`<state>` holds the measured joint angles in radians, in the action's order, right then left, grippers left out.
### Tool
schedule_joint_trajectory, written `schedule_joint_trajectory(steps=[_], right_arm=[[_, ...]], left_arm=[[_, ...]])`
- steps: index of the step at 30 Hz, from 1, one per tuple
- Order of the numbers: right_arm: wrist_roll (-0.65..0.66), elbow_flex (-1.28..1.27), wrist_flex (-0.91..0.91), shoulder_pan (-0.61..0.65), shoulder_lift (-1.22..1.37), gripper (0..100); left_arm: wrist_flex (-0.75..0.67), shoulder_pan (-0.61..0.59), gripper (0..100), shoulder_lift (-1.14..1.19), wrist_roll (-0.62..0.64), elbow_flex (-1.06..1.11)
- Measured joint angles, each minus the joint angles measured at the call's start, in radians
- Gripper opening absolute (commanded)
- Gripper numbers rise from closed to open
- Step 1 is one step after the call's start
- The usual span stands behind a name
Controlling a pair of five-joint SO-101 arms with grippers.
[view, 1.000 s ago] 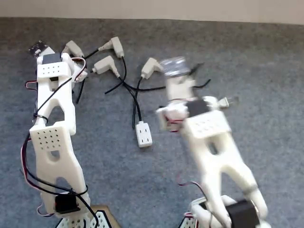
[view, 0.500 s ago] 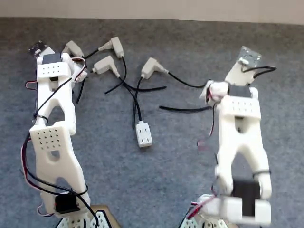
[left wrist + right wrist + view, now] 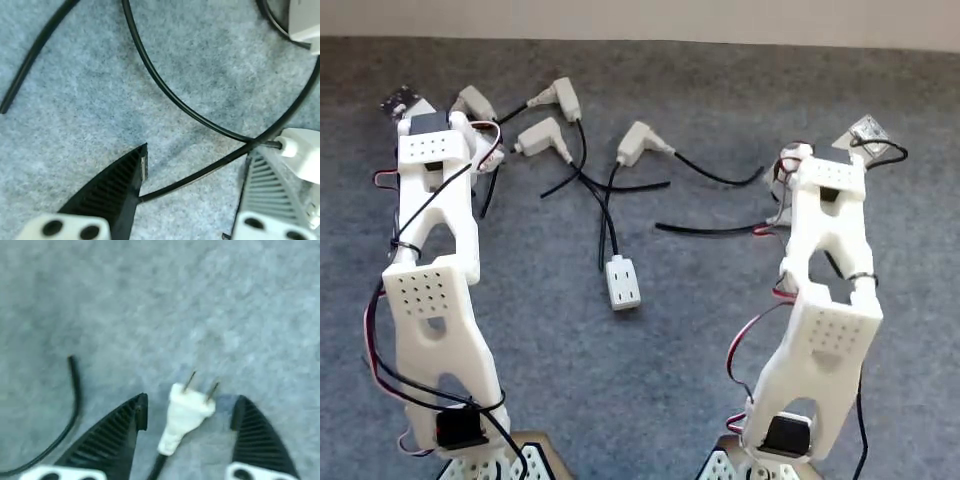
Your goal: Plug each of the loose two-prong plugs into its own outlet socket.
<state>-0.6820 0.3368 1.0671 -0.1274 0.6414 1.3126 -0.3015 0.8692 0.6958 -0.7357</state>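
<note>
Right jaws gape astride a plug (image 3: 187,412); left jaws gape over a cord (image 3: 195,175) on the desk (image 3: 700,330).

You have grey carpet (image 3: 620,380) across the whole work surface. A pale wall (image 3: 640,18) runs along 12 o'clock. Lighting is even.

A white plug (image 3: 186,414) (prongs bare) lies within the wide-spread end effector (image 3: 191,401).
</note>
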Motion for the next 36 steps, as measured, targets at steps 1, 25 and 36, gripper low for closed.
schedule_joint_trajectory(steps=[1,25,36], right_arm=[[0.0,0.037,0.026,-0.002,0.026,13.1],[0.709,0.695,0.657,0.186,0.198,4.3],[1.369,0.344,0.641,0.253,0.198,7.1]], left_arm=[[0.0,0.0,31,0.0,0.0,0.0],[0.0,0.0,31,0.0,0.0,0.0],[0.0,0.0,31,0.0,0.0,0.0]])
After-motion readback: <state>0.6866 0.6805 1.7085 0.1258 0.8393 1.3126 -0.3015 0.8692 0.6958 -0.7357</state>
